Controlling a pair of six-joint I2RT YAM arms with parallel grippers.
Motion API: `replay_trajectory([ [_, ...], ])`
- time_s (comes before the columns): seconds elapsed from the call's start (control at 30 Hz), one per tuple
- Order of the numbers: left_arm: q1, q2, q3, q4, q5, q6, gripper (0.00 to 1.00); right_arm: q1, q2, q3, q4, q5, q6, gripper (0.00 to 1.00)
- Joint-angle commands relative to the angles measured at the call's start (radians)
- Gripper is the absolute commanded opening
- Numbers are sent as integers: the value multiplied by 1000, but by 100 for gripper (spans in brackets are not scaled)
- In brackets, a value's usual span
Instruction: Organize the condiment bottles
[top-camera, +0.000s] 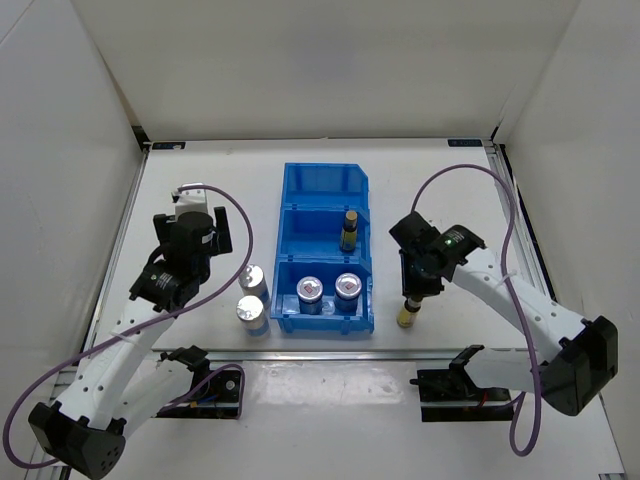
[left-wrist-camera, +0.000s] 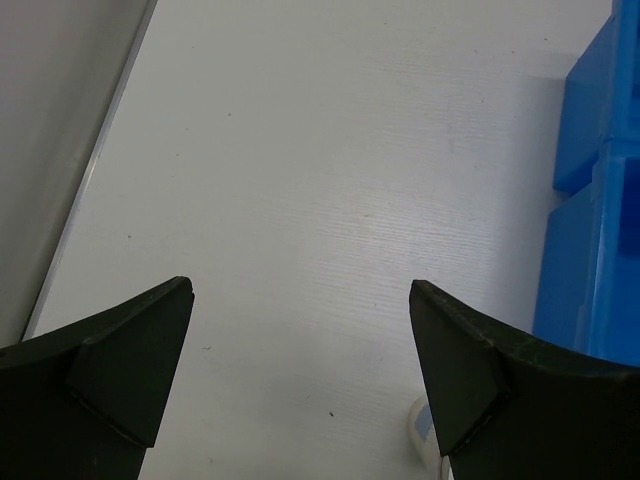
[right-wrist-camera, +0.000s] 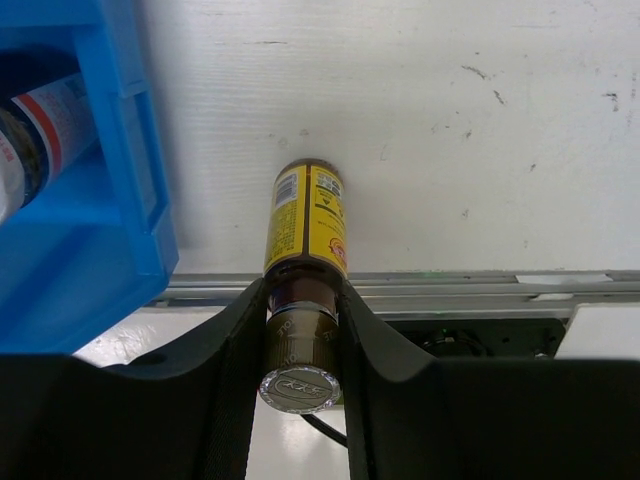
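Table room is widest at the left of the overhead frame. A narrower strip runs at the right, between the blue three-compartment bin and the side rail. The bin sits at centre. Its middle compartment holds one slim amber bottle and its lowest compartment holds two red-and-white jars.

Your right gripper, just lower right of the bin, is clamped on the neck of the second amber bottle. That bottle is upright, close to the table's bottom edge; you cannot tell whether its base rests on the surface. Your left gripper is spread wide and grips nothing. Two silver-capped shakers stand just beside the bin's left wall.

Watch the high, narrow hold: the bottle could swing or slip as you lift, and a low carry could clip the bin's right wall. Raise it above the rim before crossing.
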Motion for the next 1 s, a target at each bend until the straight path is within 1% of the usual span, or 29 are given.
replay_trajectory([
  [0.0, -4, -26, 17, -11, 36, -7, 100, 5, -35, 69, -42, 65, 31, 13],
  [0.17, -4, -26, 17, -11, 45, -17, 100, 5, -26, 180, -96, 123, -3, 10],
  [0.37, -4, -26, 17, -11, 54, -17, 100, 5, 49, 338, -130, 134, -52, 5],
  [0.4, -4, -26, 17, -11, 54, -17, 100, 5, 74, 413, -140, 134, -73, 3],
  [0.47, -4, -26, 17, -11, 54, -17, 100, 5, 108, 507, -154, 134, -101, 0],
  [0.5, -4, -26, 17, -11, 54, -17, 100, 5, 150, 560, -167, 134, -117, 0],
  [0.53, -4, -26, 17, -11, 54, -17, 100, 5, 177, 675, -177, 122, -153, 0],
  [0.57, -4, -26, 17, -11, 54, -17, 100, 5, 204, 736, -177, 111, -176, 0],
  [0.63, -4, -26, 17, -11, 54, -17, 100, 5, 308, 868, -214, 91, -212, 0],
  [0.67, -4, -26, 17, -11, 54, -17, 100, 5, 344, 995, -225, 76, -241, 0],
  [0.7, -4, -26, 17, -11, 63, -17, 100, 5, 415, 1057, -236, 64, -253, 0],
  [0.8, -4, -17, 26, -11, 63, -17, 100, 25, 540, 1243, -254, 15, -278, 0],
  [0.9, -4, -17, 26, -11, 63, -17, 100, 43, 635, 1314, -231, -24, -287, 0],
  [0.97, -4, -17, 26, -11, 63, -17, 100, 54, 681, 1323, -179, -86, -296, 0],
])
